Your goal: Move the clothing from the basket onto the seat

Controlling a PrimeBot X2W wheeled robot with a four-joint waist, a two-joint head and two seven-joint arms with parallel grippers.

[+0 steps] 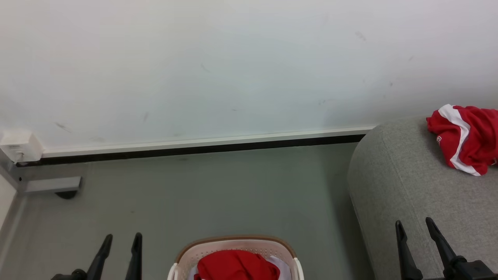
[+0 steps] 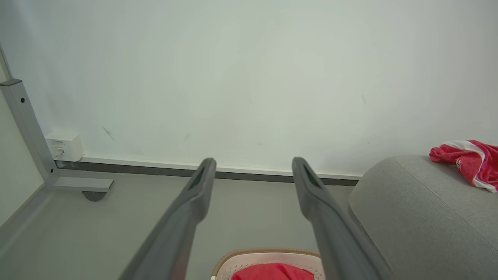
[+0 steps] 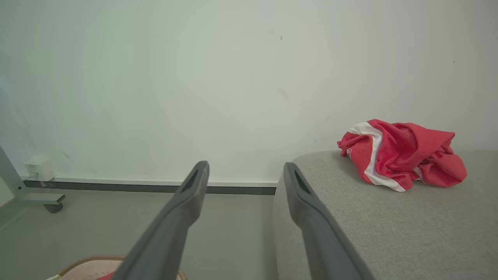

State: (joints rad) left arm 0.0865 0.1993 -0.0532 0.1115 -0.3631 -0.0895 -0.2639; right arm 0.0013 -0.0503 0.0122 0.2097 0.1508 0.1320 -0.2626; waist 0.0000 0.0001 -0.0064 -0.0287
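Observation:
A cream basket (image 1: 234, 244) with a brown rim stands on the floor at the bottom middle, with red clothing (image 1: 237, 265) bunched inside it. Another piece of red clothing with a white stripe (image 1: 465, 138) lies crumpled on the grey seat (image 1: 404, 186) at the right. My left gripper (image 1: 122, 238) is open and empty, to the left of the basket. My right gripper (image 1: 414, 224) is open and empty, over the seat's near end. The left wrist view has the basket (image 2: 268, 258) between the open fingers; the right wrist view has the seat's clothing (image 3: 400, 153) ahead to the right.
A white wall with a dark baseboard (image 1: 194, 149) runs across the back. A grey metal frame foot (image 1: 50, 186) and a white wall box (image 1: 19, 144) sit at the far left. Grey floor (image 1: 218, 190) lies between basket and wall.

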